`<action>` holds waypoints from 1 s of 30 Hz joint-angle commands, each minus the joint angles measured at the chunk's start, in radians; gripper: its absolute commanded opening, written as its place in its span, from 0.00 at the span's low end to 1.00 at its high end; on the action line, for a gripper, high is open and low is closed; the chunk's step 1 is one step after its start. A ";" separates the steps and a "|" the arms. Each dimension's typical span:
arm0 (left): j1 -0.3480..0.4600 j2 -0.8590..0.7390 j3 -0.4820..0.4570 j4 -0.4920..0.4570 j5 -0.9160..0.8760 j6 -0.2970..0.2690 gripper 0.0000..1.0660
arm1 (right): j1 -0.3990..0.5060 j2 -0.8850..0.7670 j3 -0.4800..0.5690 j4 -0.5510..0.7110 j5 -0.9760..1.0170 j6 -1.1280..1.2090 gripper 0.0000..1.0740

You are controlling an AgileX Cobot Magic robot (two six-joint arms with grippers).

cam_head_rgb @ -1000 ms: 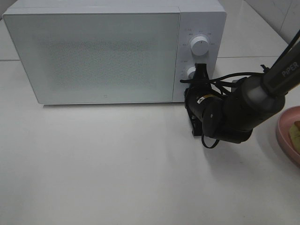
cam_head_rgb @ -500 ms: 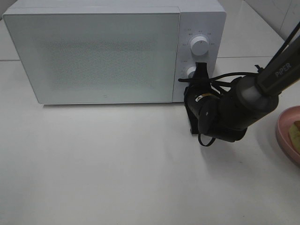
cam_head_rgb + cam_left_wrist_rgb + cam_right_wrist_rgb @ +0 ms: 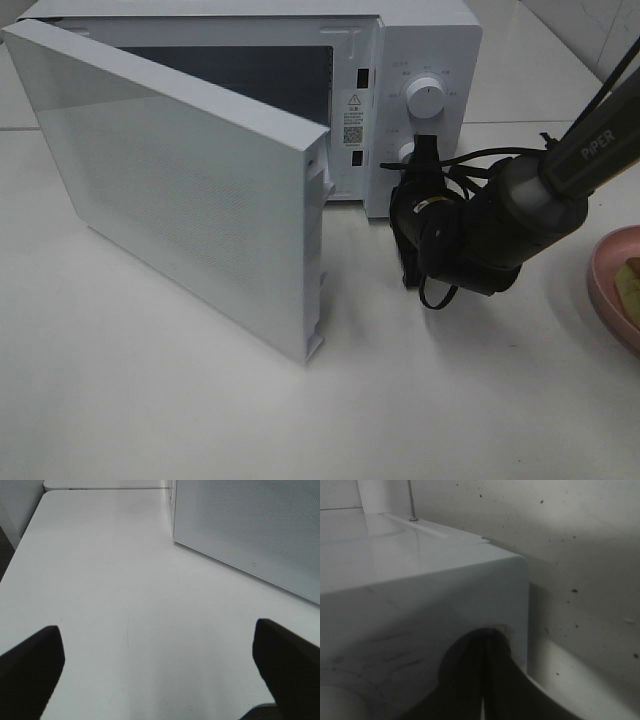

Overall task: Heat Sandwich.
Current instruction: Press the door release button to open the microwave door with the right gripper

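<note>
Right hand: fingers pressed fully together, nothing between them. The tips rest against the control panel of the microwave, at the lower knob and below the upper knob. The right wrist view confirms the closed fingers against the white casing, close to its corner.

Left hand: spread wide and empty, hanging over bare surface. The perforated face of the door lies ahead of it and to one side, apart from both fingers.

Door: stands open, hinged at the left and swung out over the surface, with the dark cavity showing behind it.

Sandwich: on the pink plate at the far right edge of the high view, well apart from the right hand and to its right, beyond the arm's forearm. Only a pale yellowish sliver shows there, cut by the frame, so it is probably the sandwich, though its make-up cannot be confirmed. It is well outside the microwave, and neither hand touches it.
</note>
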 commanded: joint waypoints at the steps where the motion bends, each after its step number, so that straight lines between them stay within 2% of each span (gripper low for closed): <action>1: 0.001 -0.023 0.002 -0.011 -0.013 -0.010 0.92 | -0.050 -0.015 -0.089 -0.073 -0.213 -0.011 0.00; 9: 0.001 -0.023 0.002 -0.011 -0.013 -0.010 0.92 | -0.050 -0.033 -0.085 -0.078 -0.135 -0.008 0.01; 17: 0.001 -0.023 0.002 -0.011 -0.013 -0.010 0.92 | -0.049 -0.072 -0.036 -0.078 -0.041 -0.003 0.02; 30: 0.001 -0.023 0.002 -0.011 -0.013 -0.010 0.92 | 0.002 -0.111 0.067 -0.097 -0.042 0.057 0.02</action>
